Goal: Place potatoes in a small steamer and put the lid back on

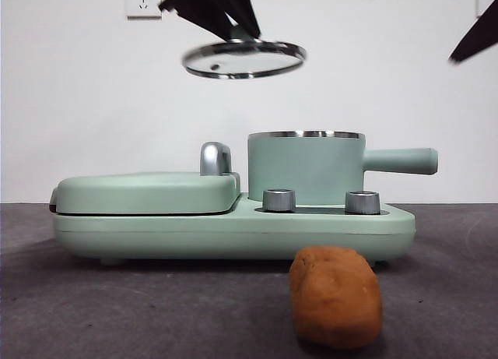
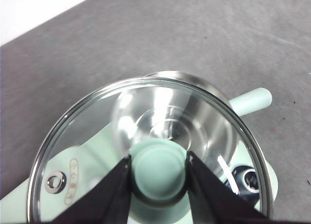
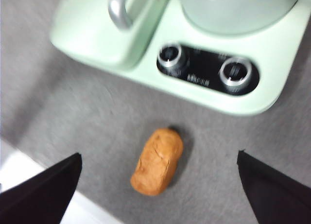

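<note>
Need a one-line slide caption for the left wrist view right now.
Left gripper shut on the lid by its knob, held above the open small steamer.

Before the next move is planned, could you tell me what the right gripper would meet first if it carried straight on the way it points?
Most likely the potato: it lies on the table between the right gripper's wide-open jaws, in front of the cooker base. Depth is uncertain.
</note>
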